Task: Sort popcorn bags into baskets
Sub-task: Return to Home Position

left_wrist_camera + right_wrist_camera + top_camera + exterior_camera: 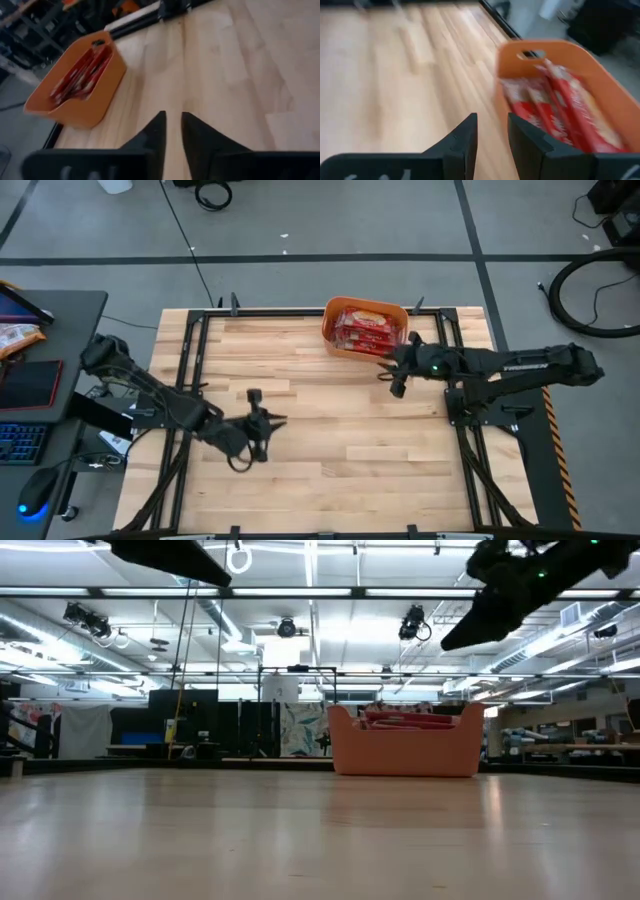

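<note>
The orange tub stands on the table near its far edge, right of the middle, and shows in the low view and both wrist views. Several red popcorn bags stand on edge inside it, side by side. My right gripper hovers just near of the tub's right end, raised above the table, open by a narrow gap and empty. My left gripper hangs over the table's left-middle, pointing right, also narrowly open and empty.
Bare wooden table top lies between the two arms and toward the near edge. A black frame borders the table. A side desk on the left carries a keyboard, a mouse and a crinkled orange snack bag.
</note>
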`<state>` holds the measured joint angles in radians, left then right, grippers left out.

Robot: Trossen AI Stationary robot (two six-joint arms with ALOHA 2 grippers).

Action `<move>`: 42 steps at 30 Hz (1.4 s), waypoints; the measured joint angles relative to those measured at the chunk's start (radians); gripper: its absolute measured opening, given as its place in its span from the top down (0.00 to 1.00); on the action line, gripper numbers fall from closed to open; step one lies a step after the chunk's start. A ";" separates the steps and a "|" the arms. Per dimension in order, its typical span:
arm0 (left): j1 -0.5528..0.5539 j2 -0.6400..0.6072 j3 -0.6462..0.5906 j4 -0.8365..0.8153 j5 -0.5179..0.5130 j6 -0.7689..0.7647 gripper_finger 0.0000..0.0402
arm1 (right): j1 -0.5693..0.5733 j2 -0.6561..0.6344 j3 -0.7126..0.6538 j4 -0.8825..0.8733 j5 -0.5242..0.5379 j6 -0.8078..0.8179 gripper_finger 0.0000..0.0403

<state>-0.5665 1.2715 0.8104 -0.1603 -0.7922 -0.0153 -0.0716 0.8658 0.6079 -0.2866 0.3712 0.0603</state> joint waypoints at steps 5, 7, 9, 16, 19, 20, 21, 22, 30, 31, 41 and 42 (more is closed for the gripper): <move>0.100 -0.107 0.000 -0.099 0.088 -0.018 0.98 | 0.029 -0.118 -0.126 0.150 -0.077 0.004 0.72; 0.146 -0.125 -0.001 -0.091 0.155 -0.008 0.98 | 0.031 -0.164 -0.170 0.198 -0.112 -0.007 0.72; 0.179 -0.138 -0.043 0.001 0.213 0.025 0.98 | 0.030 -0.210 -0.210 0.231 -0.149 -0.008 0.72; 0.260 -0.187 -0.304 0.341 0.421 0.060 0.99 | 0.029 -0.366 -0.327 0.304 -0.216 -0.009 0.72; 0.277 -0.290 -0.375 0.366 0.419 0.050 0.99 | 0.016 -0.433 -0.330 0.288 -0.223 -0.017 0.72; 0.284 -0.329 -0.403 0.377 0.422 0.046 0.99 | 0.011 -0.458 -0.330 0.285 -0.235 -0.021 0.72; 0.289 -0.377 -0.436 0.399 0.424 0.038 0.99 | 0.006 -0.484 -0.330 0.274 -0.247 -0.024 0.72; 0.294 -0.421 -0.470 0.433 0.428 0.028 0.99 | 0.001 -0.508 -0.330 0.262 -0.259 -0.026 0.72; 0.301 -0.676 -0.743 0.733 0.400 0.014 0.99 | -0.012 -0.629 -0.330 0.213 -0.269 -0.003 0.72; 0.301 -0.695 -0.770 0.767 0.400 0.020 0.99 | -0.012 -0.634 -0.330 0.213 -0.269 0.002 0.72; 0.299 -0.757 -0.802 0.791 0.404 0.035 0.99 | -0.012 -0.641 -0.432 0.330 -0.293 0.037 0.72; 0.299 -0.756 -0.802 0.790 0.404 0.035 0.99 | -0.012 -0.641 -0.458 0.361 -0.298 0.043 0.72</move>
<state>-0.2676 0.5159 0.0082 0.6296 -0.3878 0.0192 -0.0834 0.2253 0.1501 0.0740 0.0733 0.1031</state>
